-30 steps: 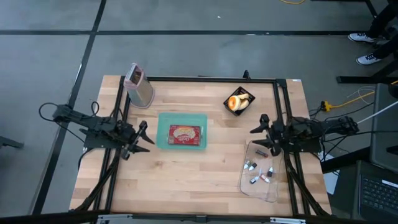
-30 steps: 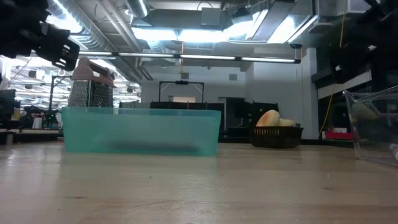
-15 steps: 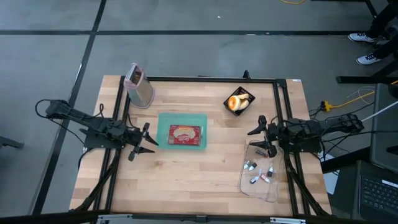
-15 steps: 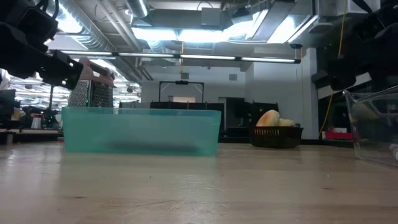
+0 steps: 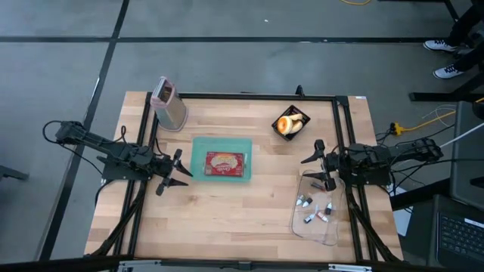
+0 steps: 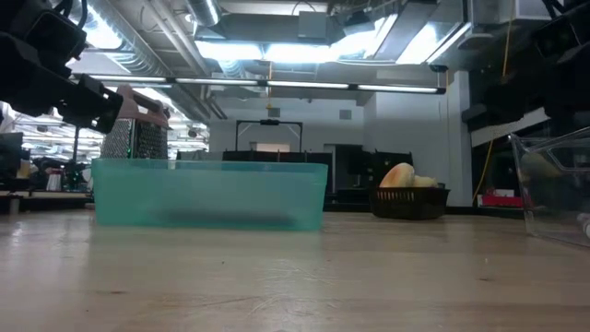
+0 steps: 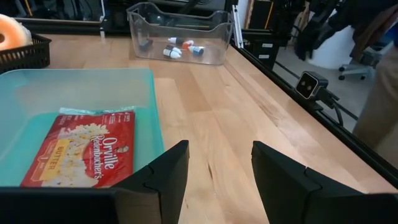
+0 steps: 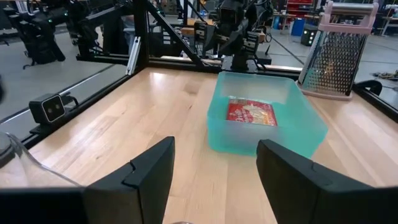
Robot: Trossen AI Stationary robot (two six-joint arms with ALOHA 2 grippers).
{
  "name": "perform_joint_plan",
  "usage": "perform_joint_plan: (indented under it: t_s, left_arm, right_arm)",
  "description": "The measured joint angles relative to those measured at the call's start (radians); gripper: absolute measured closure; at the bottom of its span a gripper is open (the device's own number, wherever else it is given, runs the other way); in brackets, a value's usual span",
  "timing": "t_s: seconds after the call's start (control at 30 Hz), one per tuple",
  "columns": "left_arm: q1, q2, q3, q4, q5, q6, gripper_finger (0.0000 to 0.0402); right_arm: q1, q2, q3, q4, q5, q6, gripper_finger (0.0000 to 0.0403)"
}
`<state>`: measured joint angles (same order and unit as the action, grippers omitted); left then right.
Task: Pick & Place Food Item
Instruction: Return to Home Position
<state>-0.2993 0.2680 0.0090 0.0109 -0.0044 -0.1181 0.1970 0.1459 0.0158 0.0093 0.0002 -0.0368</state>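
A red popcorn packet [image 5: 224, 162] lies flat in a teal bin [image 5: 198, 145] at the table's middle; it also shows in the left wrist view [image 7: 81, 146] and the right wrist view [image 8: 250, 114]. A bagel-like roll [image 5: 288, 123] sits in a black basket [image 5: 301, 113] at the far right. My left gripper [image 5: 175, 172] hovers open just left of the bin, pointing at it, fingers [image 7: 163, 176] apart with bare table between them. My right gripper [image 5: 314, 168] hovers open to the bin's right, over a clear container's far end, and holds nothing.
A metal grater [image 5: 169, 104] stands at the far left corner. The clear container [image 5: 321, 219] with several small items sits at the near right. Bare wood lies between the bin and the table's near edge. A black frame rail [image 5: 242, 96] runs along the far side.
My left gripper has reached a little toward the teal bin and sunk, tipping its fingers slightly downward; its opening looks the same. The bin, packet and basket have stayed where they were.
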Motion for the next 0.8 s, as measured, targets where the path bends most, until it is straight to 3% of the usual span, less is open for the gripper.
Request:
perform_joint_plan:
  t_s: [0.8]
  left_arm:
    - [0.0,0.0,0.0,0.0,0.0,0.0,0.0229]
  right_arm:
    - [0.0,0.0,0.0,0.0,0.0,-0.001,0.0177]
